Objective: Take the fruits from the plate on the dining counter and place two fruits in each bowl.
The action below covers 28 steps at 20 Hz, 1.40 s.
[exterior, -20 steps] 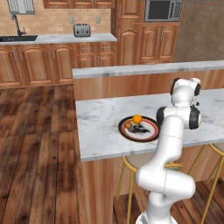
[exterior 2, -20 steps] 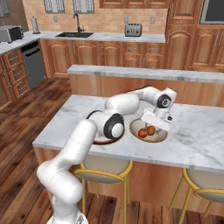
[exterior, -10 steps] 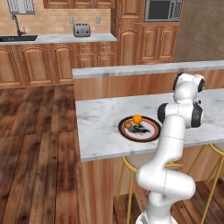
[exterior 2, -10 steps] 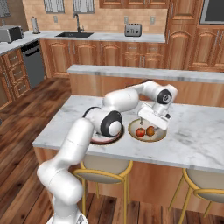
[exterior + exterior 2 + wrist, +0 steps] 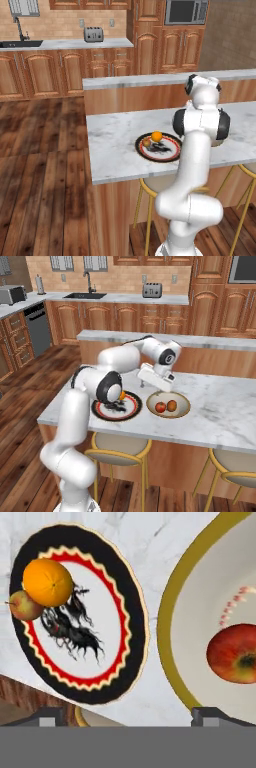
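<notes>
Marble dining counter (image 5: 220, 406) w/ stools (image 5: 117, 448), wood kitchen behind.

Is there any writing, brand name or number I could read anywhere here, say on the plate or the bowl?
None can be read.
The plate bears only a dark pattern in its white centre, no letters.
The tan bowl shows small red marks, no words.
The toaster and microwave are too small to show any label.
</notes>
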{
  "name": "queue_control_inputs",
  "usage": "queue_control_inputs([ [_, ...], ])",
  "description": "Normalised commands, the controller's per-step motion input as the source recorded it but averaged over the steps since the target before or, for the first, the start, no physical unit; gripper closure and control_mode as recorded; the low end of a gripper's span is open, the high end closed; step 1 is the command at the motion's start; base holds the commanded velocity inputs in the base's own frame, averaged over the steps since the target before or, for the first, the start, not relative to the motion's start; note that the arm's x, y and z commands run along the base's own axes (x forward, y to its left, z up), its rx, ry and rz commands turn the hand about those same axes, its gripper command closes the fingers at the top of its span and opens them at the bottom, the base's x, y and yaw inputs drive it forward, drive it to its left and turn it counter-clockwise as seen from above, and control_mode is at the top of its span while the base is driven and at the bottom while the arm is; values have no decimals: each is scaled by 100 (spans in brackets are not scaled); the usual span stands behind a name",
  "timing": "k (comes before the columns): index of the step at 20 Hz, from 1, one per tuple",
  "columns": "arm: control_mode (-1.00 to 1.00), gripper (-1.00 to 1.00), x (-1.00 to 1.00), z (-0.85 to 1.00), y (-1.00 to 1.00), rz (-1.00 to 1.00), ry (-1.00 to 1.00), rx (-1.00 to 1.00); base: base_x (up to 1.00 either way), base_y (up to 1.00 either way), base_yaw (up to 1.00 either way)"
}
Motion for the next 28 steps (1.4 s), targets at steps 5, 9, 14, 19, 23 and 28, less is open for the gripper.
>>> queue_control_inputs([
  [5, -100, -100, -18, -9, 100, 0, -23, -19, 0, 0, 0],
  [9, -100, -100, 1, 9, 96, 0, -3, -4, 0, 0, 0],
  [14, -100, -100, 27, 1, 66, 0, 0, -5, 0, 0, 0],
  [19, -100, -100, 43, 1, -5, 0, 0, 0, 0, 0, 0],
  [23, -100, -100, 38, 0, -1, 0, 0, -5, 0, 0, 0],
  [28, -100, -100, 34, -16, 0, 0, 0, -10, 0, 0, 0],
])
